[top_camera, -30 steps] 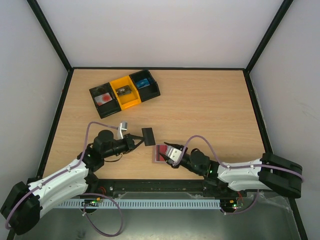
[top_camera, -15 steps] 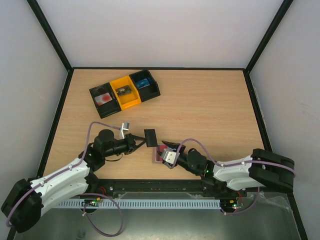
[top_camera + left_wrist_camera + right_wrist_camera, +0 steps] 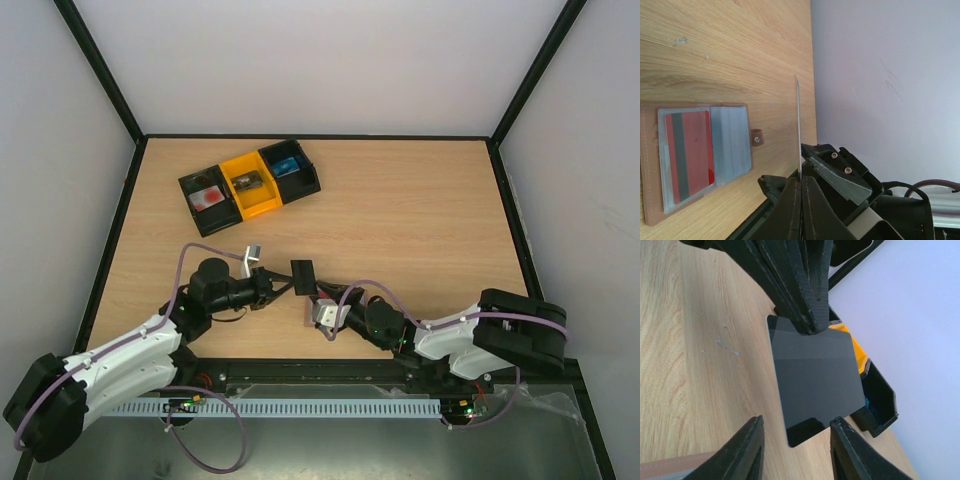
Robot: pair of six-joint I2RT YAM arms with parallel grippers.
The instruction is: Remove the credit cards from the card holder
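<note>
Left pincer [image 3: 801, 181] clamps a dark card [image 3: 815, 375] clear of the card holder [image 3: 650, 165], likely presenting it to the spread-open right pincer [image 3: 797, 432]

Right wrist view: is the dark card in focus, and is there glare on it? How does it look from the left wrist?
Right wrist view: the dark card is sharp, with a paler reflected band across its upper part, no strong glare. Left wrist view: it is edge-on, only a thin pale line.

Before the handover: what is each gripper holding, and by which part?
The left gripper pinches a black card by one edge; the right gripper is open, holding nothing.
</note>
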